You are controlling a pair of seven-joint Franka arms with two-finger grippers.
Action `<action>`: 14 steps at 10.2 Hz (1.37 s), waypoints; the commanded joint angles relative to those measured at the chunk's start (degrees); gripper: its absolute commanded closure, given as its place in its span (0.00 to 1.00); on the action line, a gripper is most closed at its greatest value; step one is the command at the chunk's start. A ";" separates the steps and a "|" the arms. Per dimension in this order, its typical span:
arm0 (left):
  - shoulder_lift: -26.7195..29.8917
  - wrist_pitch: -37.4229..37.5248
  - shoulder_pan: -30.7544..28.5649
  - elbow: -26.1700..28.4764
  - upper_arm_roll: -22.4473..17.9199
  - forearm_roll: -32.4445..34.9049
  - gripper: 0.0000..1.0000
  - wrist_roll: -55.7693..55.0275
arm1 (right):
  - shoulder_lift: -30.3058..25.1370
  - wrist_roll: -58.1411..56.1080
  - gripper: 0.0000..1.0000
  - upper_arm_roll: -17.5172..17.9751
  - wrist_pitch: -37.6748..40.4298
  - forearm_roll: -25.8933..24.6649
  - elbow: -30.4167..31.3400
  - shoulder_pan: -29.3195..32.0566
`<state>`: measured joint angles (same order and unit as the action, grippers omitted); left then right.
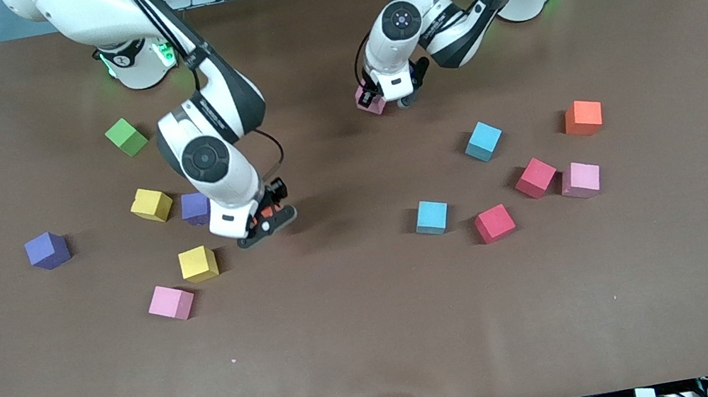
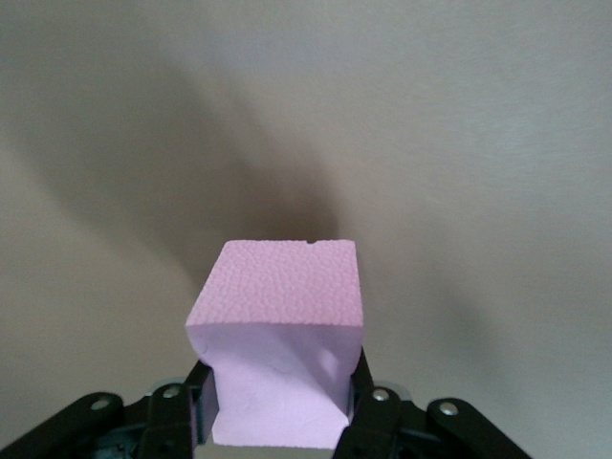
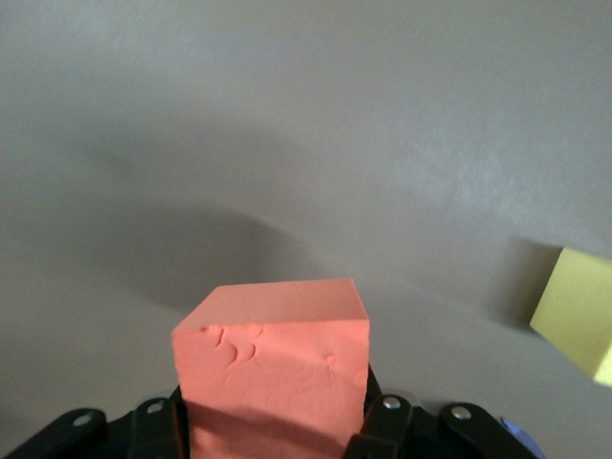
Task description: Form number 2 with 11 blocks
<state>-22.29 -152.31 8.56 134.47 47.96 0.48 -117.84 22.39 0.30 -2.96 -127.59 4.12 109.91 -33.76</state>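
Observation:
My left gripper is shut on a pink cube, held low over the table's middle near the arms' bases; the cube shows in the lower middle of the left wrist view. My right gripper is shut on an orange cube, low over the table beside a purple cube. Loose toward the right arm's end lie two yellow cubes, a pink one and another purple one. Toward the left arm's end lie two light blue, two red, a pink and an orange cube.
A green cube lies near the right arm's base. One yellow cube shows at the edge of the right wrist view. The brown table is bare in its third nearest the front camera.

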 commanded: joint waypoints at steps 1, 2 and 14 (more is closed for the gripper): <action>-0.47 0.17 2.15 -3.76 0.03 1.45 0.79 -9.58 | -6.99 -4.85 0.69 0.32 -0.64 0.19 7.58 -0.25; -1.95 0.26 3.47 -5.34 -0.32 1.45 0.78 -11.95 | -8.83 -6.18 0.69 0.50 -0.55 0.19 9.60 -0.60; -8.38 0.96 12.79 -11.33 -8.32 1.45 0.73 -27.01 | -20.02 -30.60 0.68 0.59 -3.09 -2.45 21.57 -2.54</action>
<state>-30.14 -152.08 19.75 124.02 39.86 0.79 -142.89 3.34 -27.13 -2.31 -128.94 2.09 130.18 -36.16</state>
